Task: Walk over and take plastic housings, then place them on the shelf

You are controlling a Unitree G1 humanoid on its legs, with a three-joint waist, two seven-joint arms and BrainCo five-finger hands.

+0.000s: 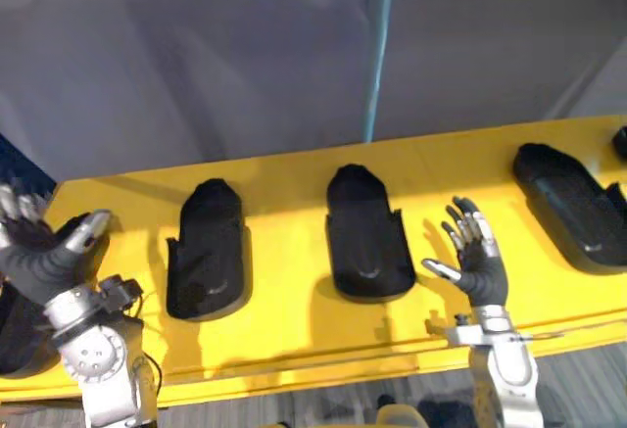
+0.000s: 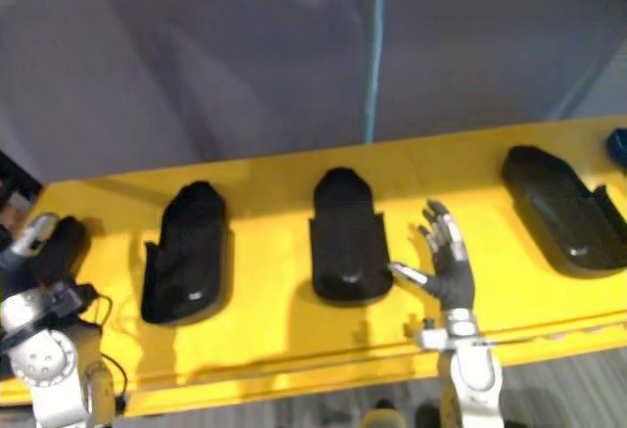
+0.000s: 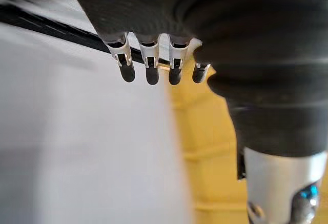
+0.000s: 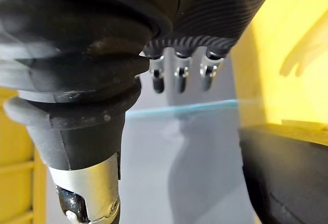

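1. Lying flat on the yellow surface [image 1: 294,340], four black plastic housings sit in a row, well apart: one at the left end, then the left housing [image 1: 206,252], the middle housing [image 1: 364,237] and the right housing [image 1: 573,203]. None is lifted yet.
2. Just beside the middle housing's right edge stands the right hand [image 1: 480,261], fingers straight and spread, thumb pointing toward the shell. It holds nothing.
3. At the surface's left end the left hand [image 1: 39,252] moves fast with loosely extended fingers and the thumb apart, also empty. The housing at the left end lies under it.
4. The right hand stays almost still beside the middle housing, while the left hand moves fast. To take the middle housing well, bring the palm over the shell and grip across its narrow width — thumb on one raised side wall, fingers on the other.
5. The plastic looks smooth and likely slippery, so close firmly before lifting, and lift straight up so the neighbouring housings stay undisturbed.
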